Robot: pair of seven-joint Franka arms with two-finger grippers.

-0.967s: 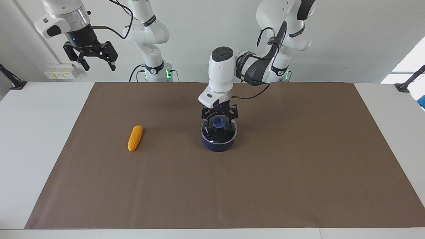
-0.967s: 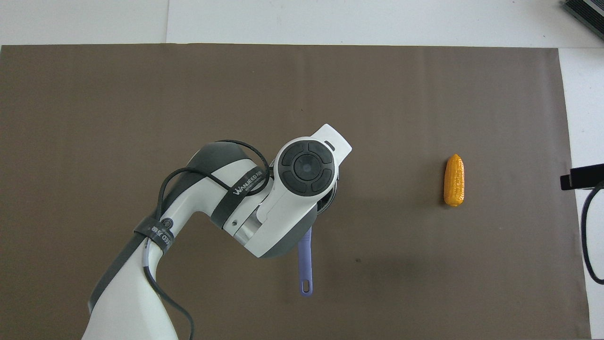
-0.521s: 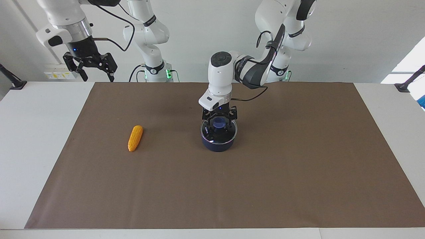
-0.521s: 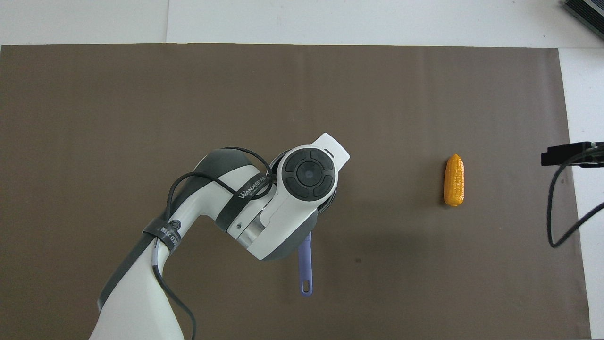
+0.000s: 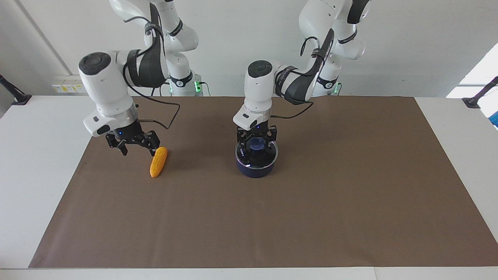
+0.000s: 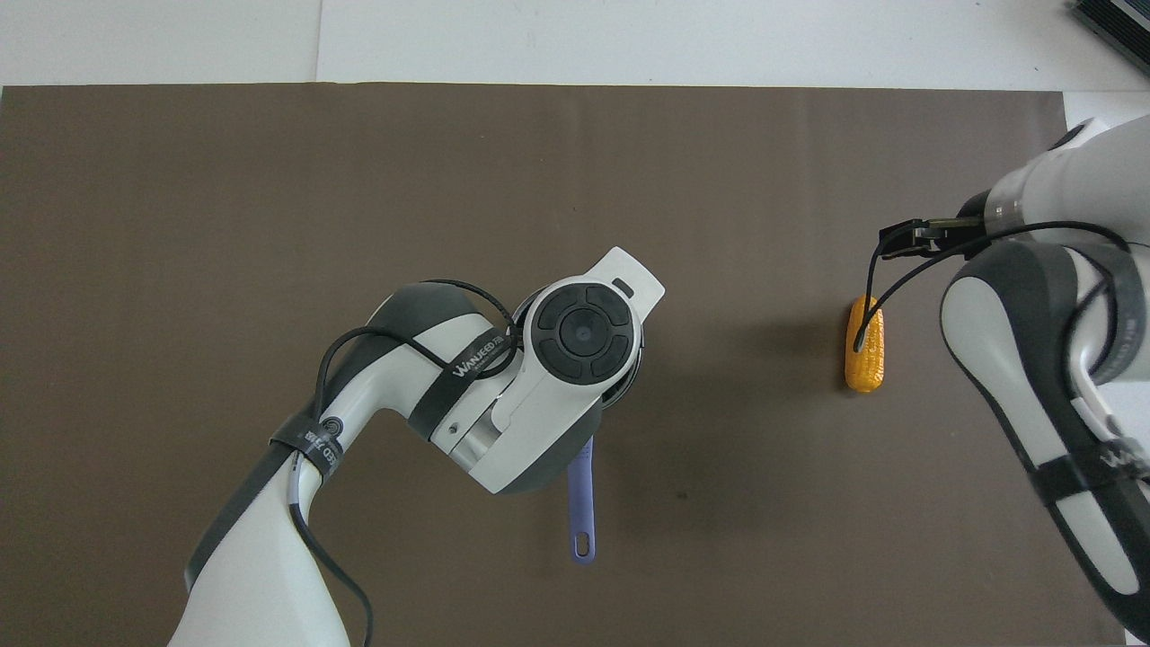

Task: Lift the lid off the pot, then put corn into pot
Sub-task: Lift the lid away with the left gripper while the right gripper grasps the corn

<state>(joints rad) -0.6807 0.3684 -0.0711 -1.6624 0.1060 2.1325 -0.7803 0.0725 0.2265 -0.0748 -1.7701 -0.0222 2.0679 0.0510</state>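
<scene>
The navy pot point(image 5: 255, 168) stands mid-mat with the glass lid point(image 5: 270, 154) on it and its blue knob point(image 5: 256, 144) showing. My left gripper point(image 5: 256, 149) is down over the lid, open, with one finger on each side of the knob. In the overhead view my left wrist hides the pot; only its handle point(image 6: 582, 503) shows, pointing toward the robots. The corn point(image 5: 158, 161) lies on the mat toward the right arm's end and also shows in the overhead view point(image 6: 864, 346). My right gripper point(image 5: 135, 149) is open and still well above the mat, near the corn's end farther from the robots.
A brown mat point(image 5: 350, 202) covers most of the white table point(image 5: 39, 155). Black clamp mounts stand at both ends of the table point(image 5: 15, 97) point(image 5: 476, 99). A dark object point(image 6: 1114, 22) sits at the table's corner.
My right arm swung down from high near its base to a lower place near the corn, still well above the mat. My left gripper sank a little lower around the lid's knob.
</scene>
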